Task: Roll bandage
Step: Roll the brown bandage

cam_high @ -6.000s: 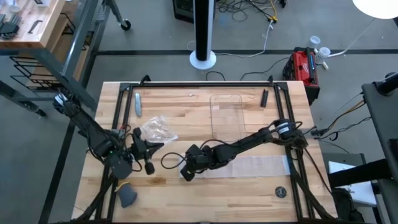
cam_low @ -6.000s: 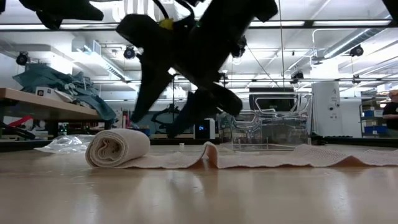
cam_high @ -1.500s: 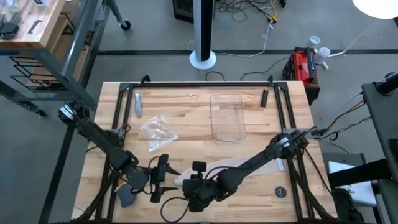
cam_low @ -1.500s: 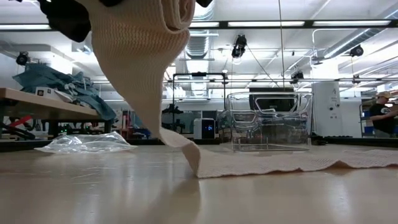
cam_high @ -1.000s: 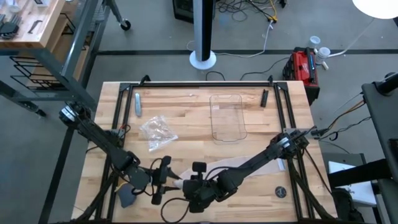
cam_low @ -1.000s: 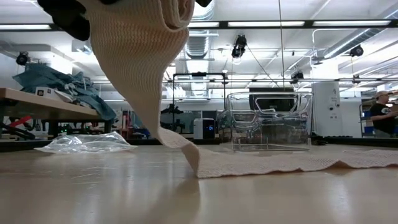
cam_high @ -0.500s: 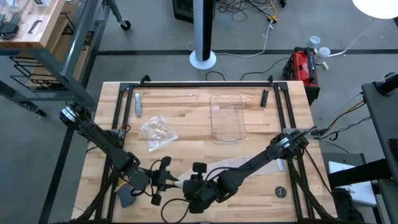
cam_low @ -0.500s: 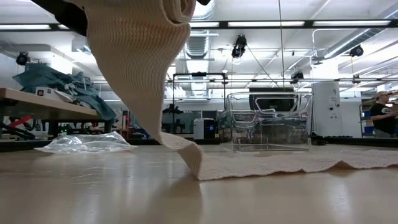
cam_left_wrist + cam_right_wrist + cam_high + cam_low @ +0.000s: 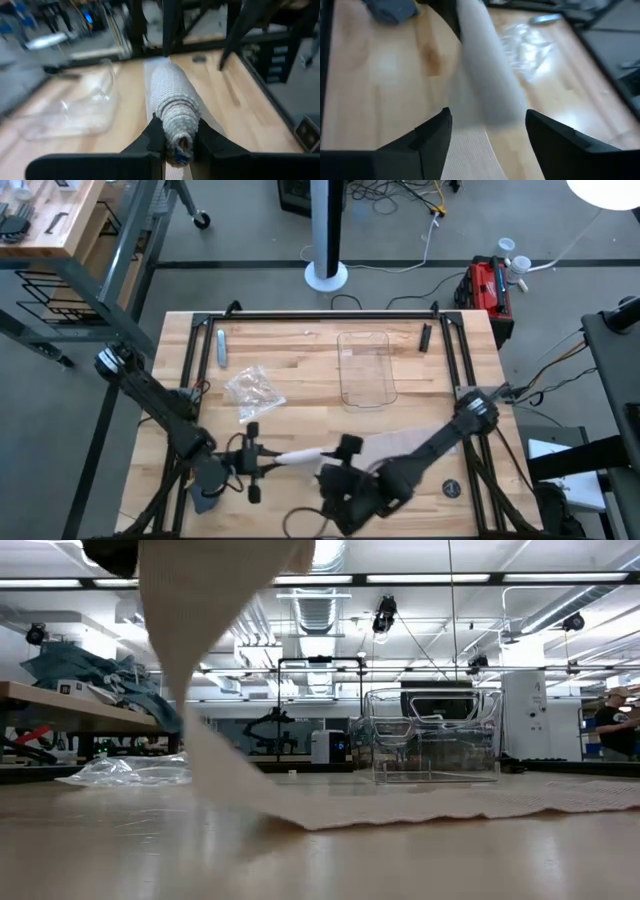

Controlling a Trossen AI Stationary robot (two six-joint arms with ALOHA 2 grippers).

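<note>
Holding the rolled end of the bandage (image 9: pixel 172 112) between its closed fingers, the left gripper (image 9: pixel 252 463) keeps the roll lifted off the wooden table (image 9: pixel 300 360), near the front edge. In the left wrist view the wound part shows as a thick cylinder pinched between the two dark fingers (image 9: pixel 150 140), pointing away from the gripper toward the right arm. From that roll a loose tail runs on to the right and lies flat on the table (image 9: pixel 450 802), so only part of the strip looks wound and a good length seems left to take up. The right gripper (image 9: pixel 345 470) sits just beyond the free end of the roll; its fingers (image 9: pixel 432 132) stand wide apart with the bandage showing in the gap between them.
</note>
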